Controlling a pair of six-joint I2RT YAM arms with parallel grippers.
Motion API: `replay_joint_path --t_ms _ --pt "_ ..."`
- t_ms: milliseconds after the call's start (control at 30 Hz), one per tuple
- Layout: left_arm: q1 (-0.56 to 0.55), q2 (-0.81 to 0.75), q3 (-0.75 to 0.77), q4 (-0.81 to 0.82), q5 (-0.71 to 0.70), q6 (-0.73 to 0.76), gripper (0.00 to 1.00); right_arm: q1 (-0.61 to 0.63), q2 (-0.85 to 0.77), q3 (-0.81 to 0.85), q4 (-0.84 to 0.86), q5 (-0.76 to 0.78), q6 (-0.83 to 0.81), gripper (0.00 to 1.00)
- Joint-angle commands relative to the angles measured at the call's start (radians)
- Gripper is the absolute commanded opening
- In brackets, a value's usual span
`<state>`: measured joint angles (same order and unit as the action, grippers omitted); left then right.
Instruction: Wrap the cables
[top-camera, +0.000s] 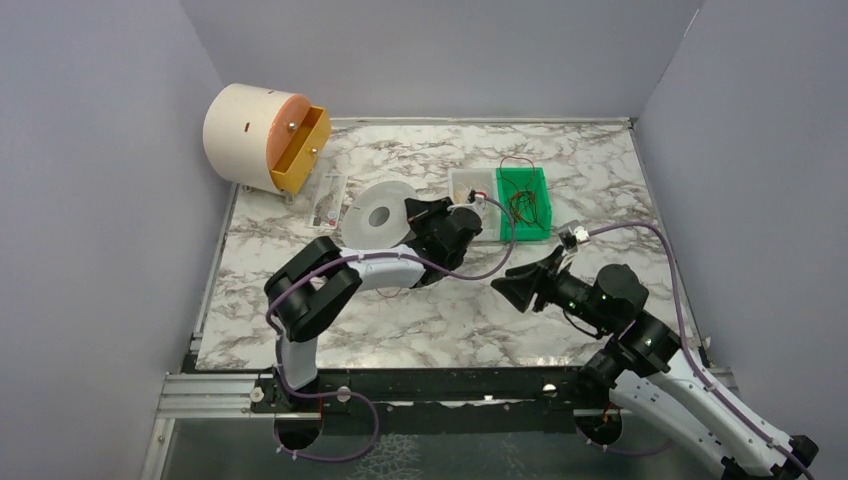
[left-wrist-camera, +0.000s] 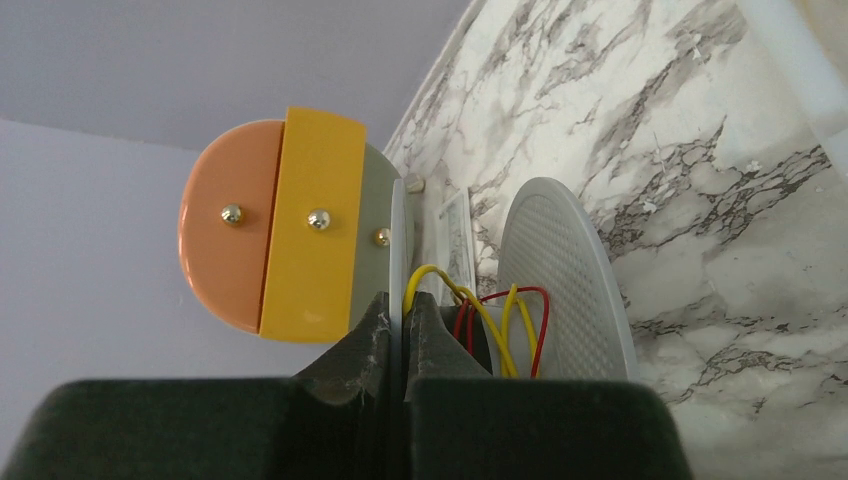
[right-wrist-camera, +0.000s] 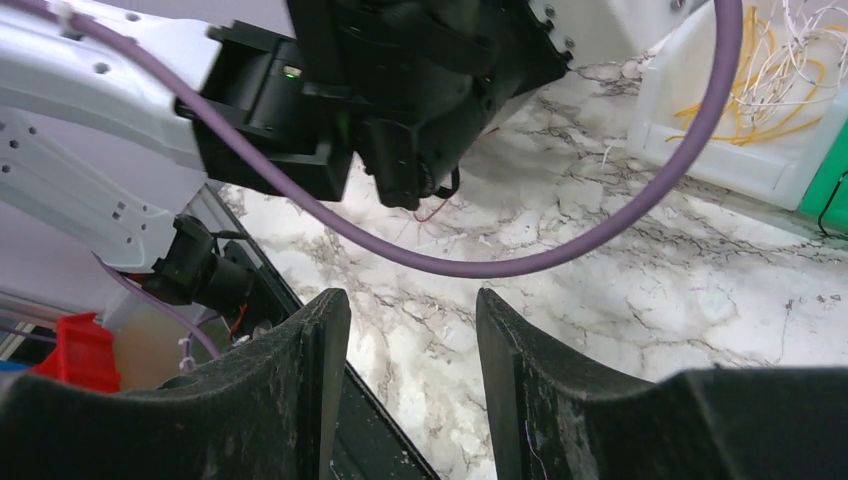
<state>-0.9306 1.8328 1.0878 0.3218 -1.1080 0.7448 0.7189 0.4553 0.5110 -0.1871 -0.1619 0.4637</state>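
Judging progress, I see little finished. My left gripper (left-wrist-camera: 403, 305) is clenched on the rim of the white disc, with yellow and red cables (left-wrist-camera: 495, 325) at its hub, held above the table (top-camera: 420, 320), left of centre. My right gripper (right-wrist-camera: 412, 320) hangs released, nearer me. More loose wires (right-wrist-camera: 760, 125) lie in the white tray (right-wrist-camera: 690, 140) and the green bin (top-camera: 523, 175) far right, not yet wrapped.

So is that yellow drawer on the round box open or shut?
Open. In the top view the yellow drawer sticks out well past the orange front of the round box instead of sitting flush with it.
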Motion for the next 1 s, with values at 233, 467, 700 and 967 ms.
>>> replay_joint_path --t_ms 233,467,700,967 --pt "0.035 0.178 0.087 0.05 -0.07 0.001 0.0 0.004 -0.033 -0.012 -0.044 0.021 0.007 0.54" --pt "0.045 0.232 0.098 0.05 -0.09 0.011 0.2 0.004 -0.028 -0.012 -0.043 0.021 0.004 0.54" --pt "0.045 0.254 0.089 0.048 -0.085 -0.002 0.44 0.004 -0.031 -0.008 -0.056 0.024 -0.001 0.54" --pt "0.037 0.237 0.085 -0.007 -0.072 -0.115 0.65 0.004 -0.037 0.009 -0.081 0.024 -0.005 0.54"
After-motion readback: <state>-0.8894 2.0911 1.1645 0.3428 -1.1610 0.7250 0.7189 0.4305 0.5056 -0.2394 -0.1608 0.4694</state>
